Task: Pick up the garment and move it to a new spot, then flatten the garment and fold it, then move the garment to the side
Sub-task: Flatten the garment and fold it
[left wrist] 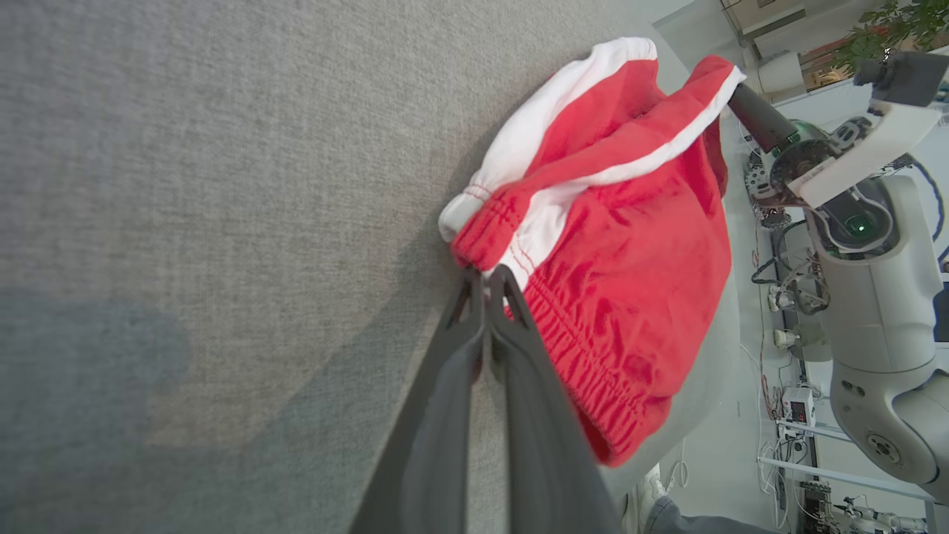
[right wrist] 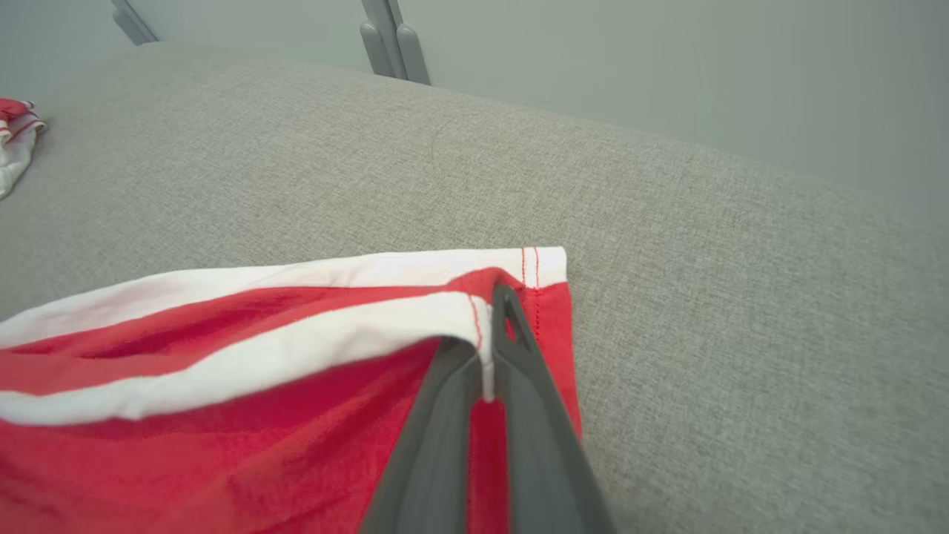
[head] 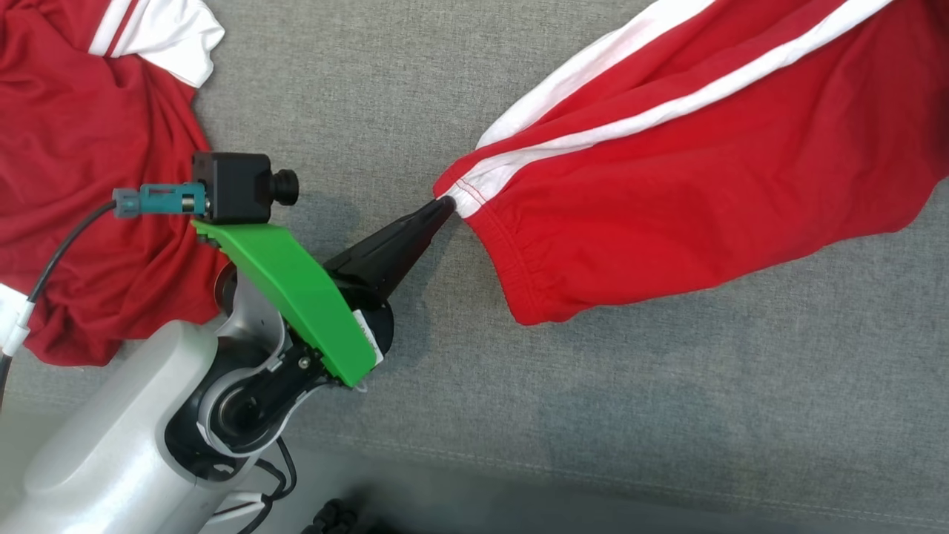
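Observation:
The garment (head: 704,170) is a pair of red shorts with white side stripes, stretched across the grey fabric surface (head: 593,408). My left gripper (head: 445,204) is shut on the corner of its elastic waistband, which the left wrist view shows pinched between the dark fingertips (left wrist: 487,276) at the garment (left wrist: 630,259). My right gripper (right wrist: 489,326) is shut on a white-edged hem corner of the garment (right wrist: 222,415). The right gripper (left wrist: 734,89) holds the far end in the left wrist view.
A second red and white garment (head: 81,185) lies crumpled at the left, beside my left arm; it appears far off as a small heap (right wrist: 15,133) in the right wrist view. The surface's front edge (head: 593,482) runs along the bottom.

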